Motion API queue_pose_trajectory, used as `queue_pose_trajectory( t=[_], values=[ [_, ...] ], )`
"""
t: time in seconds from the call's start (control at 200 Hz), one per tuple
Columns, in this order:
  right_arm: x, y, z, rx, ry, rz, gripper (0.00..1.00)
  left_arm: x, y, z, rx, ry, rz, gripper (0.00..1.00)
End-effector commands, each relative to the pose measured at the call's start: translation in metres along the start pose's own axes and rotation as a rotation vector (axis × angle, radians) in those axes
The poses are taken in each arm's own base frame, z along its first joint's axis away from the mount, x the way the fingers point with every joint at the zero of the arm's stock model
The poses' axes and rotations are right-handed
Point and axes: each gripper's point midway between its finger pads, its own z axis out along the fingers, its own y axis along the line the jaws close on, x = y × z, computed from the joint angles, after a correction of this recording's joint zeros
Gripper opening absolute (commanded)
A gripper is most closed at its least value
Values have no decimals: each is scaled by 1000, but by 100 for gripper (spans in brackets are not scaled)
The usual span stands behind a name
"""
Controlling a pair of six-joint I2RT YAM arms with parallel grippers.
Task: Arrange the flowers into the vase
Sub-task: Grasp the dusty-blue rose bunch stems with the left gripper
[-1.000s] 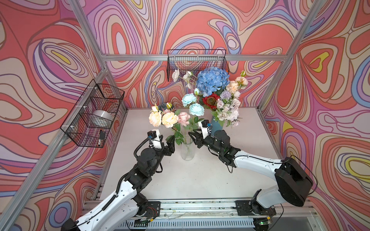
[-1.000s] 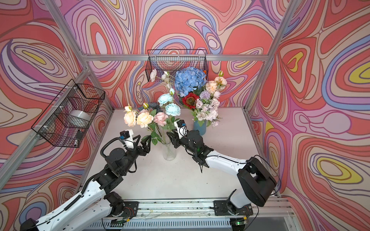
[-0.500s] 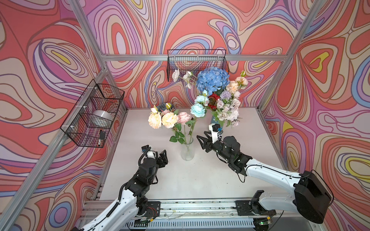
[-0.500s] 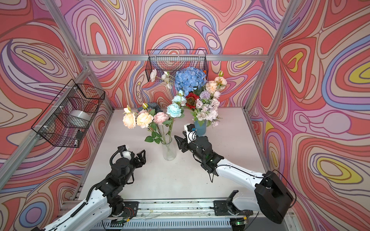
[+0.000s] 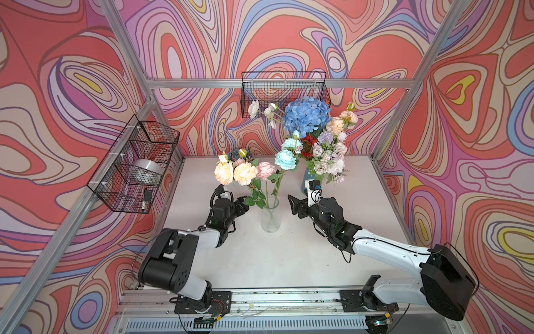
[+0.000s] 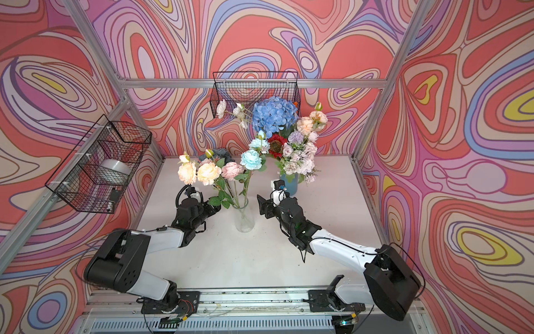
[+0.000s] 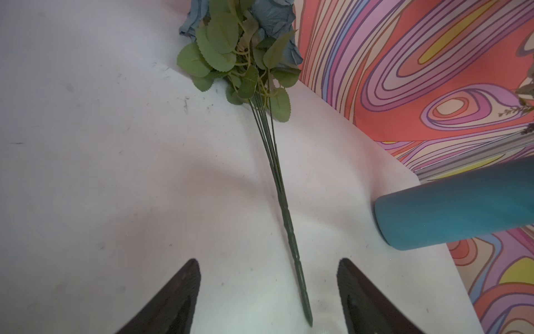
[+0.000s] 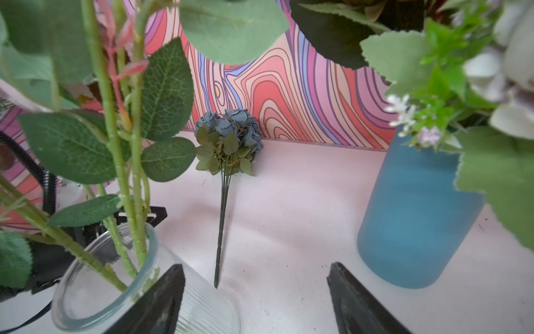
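The right gripper has been drawn back from just above the mouth of the glass vase to a spot on its right, and its jaws have been spread wider. The pale blue roses are now seen leaning slightly further right above the vase. The left gripper was pulled back toward the front edge, then returned to just left of the vase.

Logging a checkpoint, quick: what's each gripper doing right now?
Left gripper: open; stem of dusty-blue bunch still below and ahead of jaws, ungripped.
Right gripper: open, empty.
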Motion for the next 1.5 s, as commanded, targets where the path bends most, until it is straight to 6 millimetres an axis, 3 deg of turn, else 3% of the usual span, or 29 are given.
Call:
queue_pose_trajectory(
  t=[0.0, 0.235, 0.601, 0.801, 0.936, 1.107, 1.172, 1.327, 1.497],
  values=[
    [-11, -6, -2, 43, -27, -28, 81, -14, -38, 25, 180, 0, -55, 75],
    [-22, -10, -10, 65, -65, -55, 81, -4, -30, 77, 159, 72, -123, 71],
    [-31, -10, -11, 68, -95, -57, 81, 18, -11, 109, 112, 153, -169, 66],
    [-34, -10, -12, 67, -103, -54, 81, 22, -11, 125, 133, 166, -179, 56],
    [-37, -10, -14, 69, -107, -53, 81, 22, -11, 132, 144, 161, -185, 38],
    [-42, -10, -17, 68, -119, -50, 81, 14, -14, 128, 154, 124, -176, 8],
    [-43, -10, -18, 68, -122, -50, 81, 10, -15, 124, 152, 106, -168, 0],
    [-45, -10, -18, 66, -129, -48, 81, -4, -16, 105, 136, 51, -140, 0],
    [-48, -9, -20, 61, -137, -43, 81, -26, -12, 65, 119, -47, -132, 0]
  ],
)
